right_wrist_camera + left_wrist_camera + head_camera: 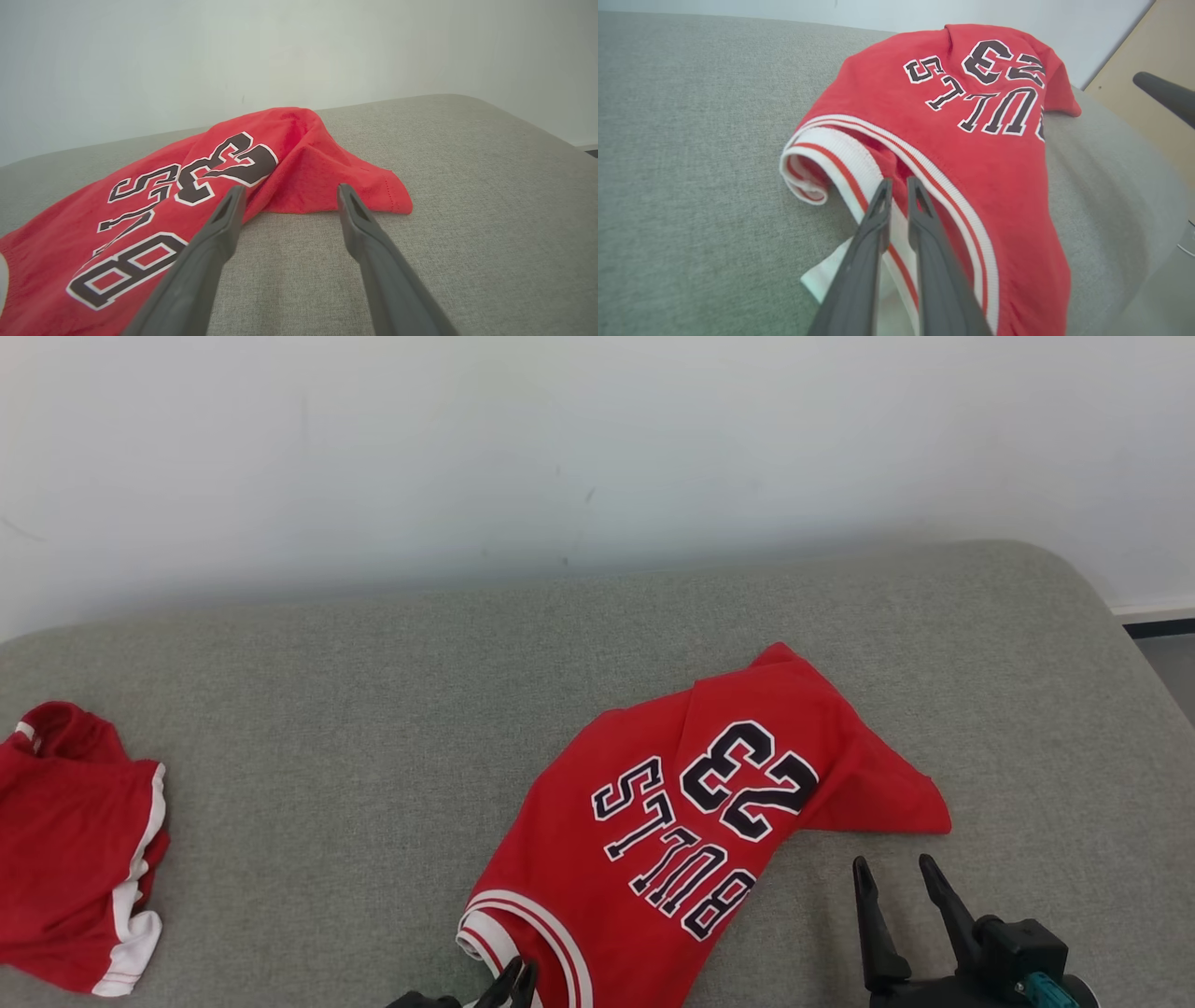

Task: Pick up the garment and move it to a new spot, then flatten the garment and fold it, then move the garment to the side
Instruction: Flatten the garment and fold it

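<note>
my left gripper (899, 182) has its fingers nearly together, opening over the white-and-red trim (840, 163) at the near edge of the jersey (971, 154). my right gripper (289, 188) is spread wide, holding nothing, just beside the jersey's right corner. the jersey lies rumpled, print up, mid-cushion (373, 709). a red cloth (75, 849) lies far left.
</note>
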`<state>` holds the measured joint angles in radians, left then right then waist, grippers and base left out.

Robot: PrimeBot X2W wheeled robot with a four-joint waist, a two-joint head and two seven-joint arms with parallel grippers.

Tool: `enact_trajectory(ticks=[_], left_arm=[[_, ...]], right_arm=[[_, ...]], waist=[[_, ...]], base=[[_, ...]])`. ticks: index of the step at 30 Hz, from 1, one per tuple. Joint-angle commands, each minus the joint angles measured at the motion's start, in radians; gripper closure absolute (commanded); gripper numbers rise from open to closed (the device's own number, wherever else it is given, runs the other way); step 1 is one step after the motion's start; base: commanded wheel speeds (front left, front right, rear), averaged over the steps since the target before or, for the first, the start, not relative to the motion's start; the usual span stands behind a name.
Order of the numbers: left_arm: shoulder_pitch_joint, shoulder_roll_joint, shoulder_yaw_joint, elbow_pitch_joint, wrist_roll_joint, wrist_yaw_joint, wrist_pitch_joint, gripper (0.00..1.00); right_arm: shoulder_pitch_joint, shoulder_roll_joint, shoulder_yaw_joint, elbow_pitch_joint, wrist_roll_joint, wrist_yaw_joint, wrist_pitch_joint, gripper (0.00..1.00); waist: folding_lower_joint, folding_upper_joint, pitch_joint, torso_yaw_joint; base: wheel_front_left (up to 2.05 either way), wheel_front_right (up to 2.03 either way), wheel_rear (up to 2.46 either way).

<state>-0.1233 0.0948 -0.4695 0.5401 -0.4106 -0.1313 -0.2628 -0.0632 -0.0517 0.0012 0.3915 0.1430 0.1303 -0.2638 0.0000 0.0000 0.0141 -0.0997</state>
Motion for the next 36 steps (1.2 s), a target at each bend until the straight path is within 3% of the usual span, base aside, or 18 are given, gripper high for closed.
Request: enact_trajectory(ticks=[1, 13, 19, 23, 24, 25, 26, 31, 36], left_arm=[[0.006, 0.003, 0.004, -0.005, 0.017, 0.001, -0.003, 0.00], [0.034, 0.023, 0.052, -0.011, 0.050, 0.001, -0.003, 0.00], [-0.005, 0.008, -0.008, 0.020, 0.005, 0.001, -0.003, 0.00], [-0.033, -0.002, -0.044, -0.032, -0.045, 0.002, -0.003, 0.00], [-0.030, 0.002, -0.052, -0.039, -0.056, 0.001, -0.003, 0.07], [-0.045, 0.018, -0.063, -0.054, -0.056, 0.002, -0.003, 0.82], [-0.053, 0.023, -0.076, -0.051, -0.053, 0.002, -0.003, 1.00], [-0.126, 0.053, -0.108, -0.046, -0.036, 0.002, -0.003, 1.00], [-0.272, 0.128, -0.130, -0.069, -0.024, 0.002, -0.003, 1.00]], right_arm=[[0.009, 0.002, -0.003, -0.003, 0.011, 0.001, -0.001, 0.00], [0.011, 0.002, 0.004, 0.012, 0.017, 0.001, -0.001, 0.00], [0.006, 0.002, 0.012, 0.018, 0.014, 0.001, -0.001, 0.00], [0.008, 0.002, 0.012, 0.017, 0.013, 0.001, -0.001, 0.00], [0.009, 0.002, 0.011, 0.016, 0.013, 0.001, -0.001, 0.00], [0.010, 0.002, 0.008, 0.019, 0.011, 0.001, -0.001, 0.00], [0.009, 0.002, 0.008, 0.020, 0.011, 0.001, -0.001, 0.00], [0.000, 0.002, 0.014, 0.023, 0.018, 0.001, -0.001, 0.00], [-0.022, 0.002, 0.021, 0.017, 0.025, 0.001, -0.001, 0.00]], waist=[[0.0000, 0.0000, 0.001, 0.000], [0.0000, 0.0000, 0.001, 0.001], [0.0000, 0.0000, 0.004, -0.011], [0.0000, 0.0000, 0.009, -0.016], [0.0000, 0.0000, 0.011, -0.016], [0.0000, 0.0000, 0.015, -0.016], [0.0000, 0.0000, 0.017, -0.015], [0.0000, 0.0000, 0.032, -0.012], [0.0000, 0.0000, 0.061, -0.014]], base=[[0.00, 0.00, 0.00], [0.00, 0.00, 0.00], [0.00, 0.00, 0.00], [0.00, 0.00, 0.00], [0.00, 0.00, 0.00], [0.00, 0.00, 0.00], [0.00, 0.00, 0.00], [0.00, 0.00, 0.00], [0.00, 0.00, 0.00]])
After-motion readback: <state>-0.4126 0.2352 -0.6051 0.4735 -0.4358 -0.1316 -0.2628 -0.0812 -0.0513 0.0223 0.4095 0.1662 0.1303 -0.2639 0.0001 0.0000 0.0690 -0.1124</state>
